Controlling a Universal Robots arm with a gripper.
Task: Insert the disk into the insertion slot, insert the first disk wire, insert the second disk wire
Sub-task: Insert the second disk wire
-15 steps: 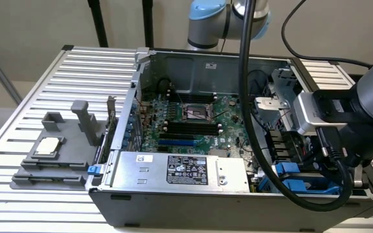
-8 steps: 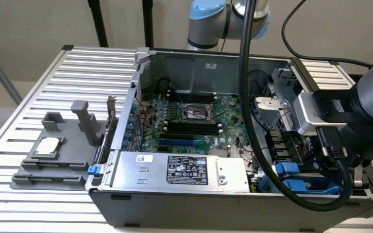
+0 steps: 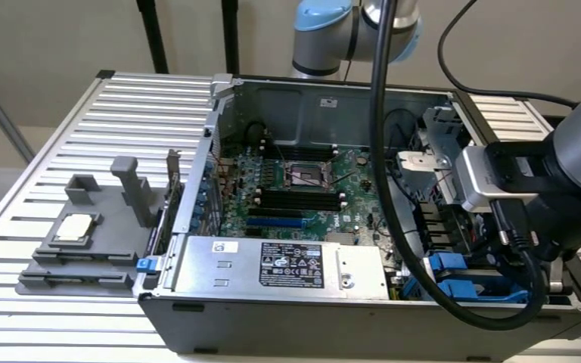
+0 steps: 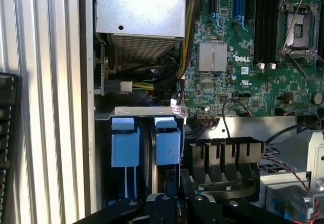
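Observation:
The insertion slot (image 3: 460, 278) is the drive cage at the open computer case's front corner, on the exterior view's right. Two of its bright blue tabs (image 4: 124, 145) stand side by side, with a thin dark edge between them. My gripper (image 4: 174, 192) hangs just in front of those tabs, black fingers (image 4: 163, 204) shut together; I cannot tell whether anything is pinched between them. The disk is hidden. A flat cable end with a white tag (image 4: 178, 111) lies loose just beyond the cage, by a metal bracket (image 4: 136, 112). My arm's wrist (image 3: 573, 151) leans over that corner.
The silver labelled power-supply box (image 3: 281, 265) fills the case's front. The motherboard (image 3: 301, 189) lies behind it, with bundled cables (image 4: 152, 80) between them. A black slotted shroud (image 4: 228, 153) stands beside the cage. A thick black cable (image 3: 452, 302) loops past it. A grey fixture block (image 3: 88, 242) sits on the slatted table.

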